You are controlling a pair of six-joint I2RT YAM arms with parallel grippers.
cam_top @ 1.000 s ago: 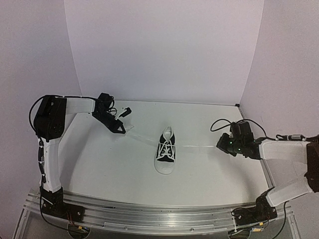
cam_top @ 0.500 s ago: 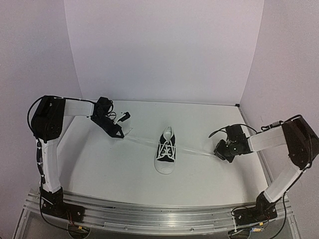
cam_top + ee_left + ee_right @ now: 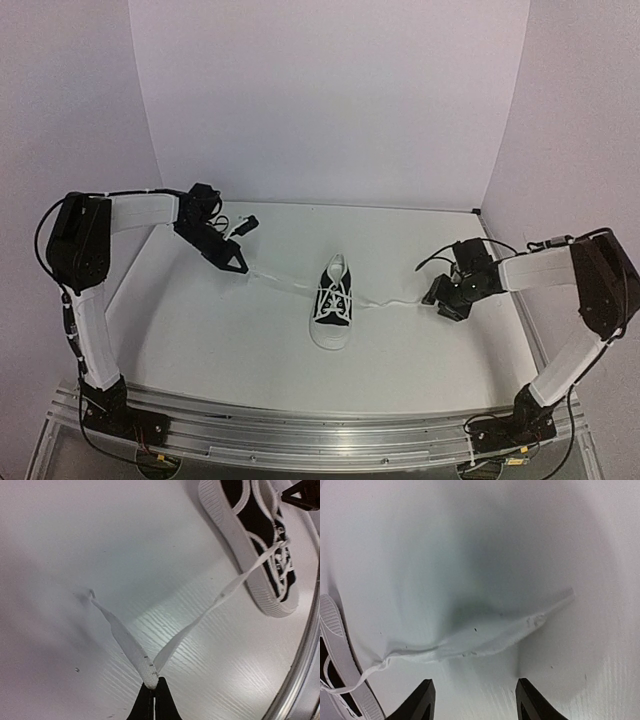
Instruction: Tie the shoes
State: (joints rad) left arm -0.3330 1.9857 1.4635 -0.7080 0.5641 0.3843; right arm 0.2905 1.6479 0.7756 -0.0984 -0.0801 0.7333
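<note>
The shoe (image 3: 335,300) is a small black sneaker with a white toe cap, lying mid-table with its toe toward the arms. My left gripper (image 3: 240,265) is shut on a fold of the left white lace (image 3: 280,280), which runs from it to the shoe. The left wrist view shows the tips (image 3: 154,684) pinching the lace (image 3: 132,647), with the shoe (image 3: 260,545) at upper right. My right gripper (image 3: 437,298) stands open to the shoe's right. In the right wrist view the right lace (image 3: 485,637) lies slack on the table beyond the open gripper (image 3: 475,700), touching neither finger. The shoe's sole (image 3: 340,650) shows at far left.
White walls (image 3: 330,100) close in the table at the back and both sides. An aluminium rail (image 3: 320,430) runs along the near edge by the arm bases. The right arm's cables (image 3: 440,250) loop just behind its gripper.
The right gripper has opened and let go of the right lace, which went from taut to slack on the table. The left gripper moved slightly left, still pinching its lace.
</note>
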